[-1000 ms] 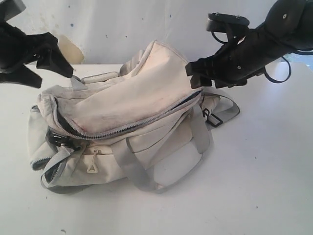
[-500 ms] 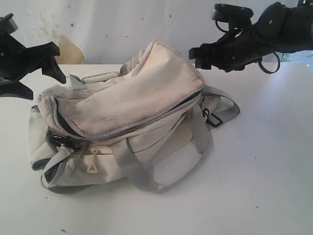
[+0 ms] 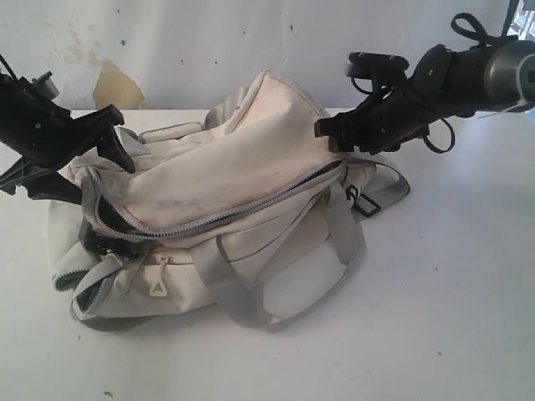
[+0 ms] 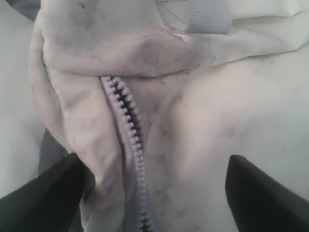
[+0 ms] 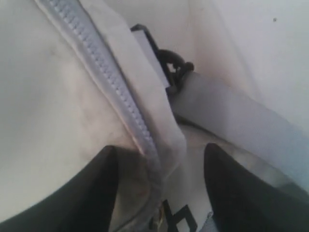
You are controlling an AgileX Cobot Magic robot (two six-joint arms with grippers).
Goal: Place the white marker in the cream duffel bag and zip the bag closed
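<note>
The cream duffel bag (image 3: 226,167) lies slumped on the white table (image 3: 435,292), left of centre. The left gripper (image 4: 154,193) hangs over its left end, jaws spread astride the zipper (image 3: 242,209) — the right gripper (image 5: 159,188) likewise at the right end, jaws apart, pinching nothing.

White table (image 3: 451,292) bearing the cream duffel bag (image 3: 234,184).
The bag lies slumped directly on it, one end under the left gripper (image 4: 154,166), the other beneath the right gripper (image 5: 161,150).
</note>
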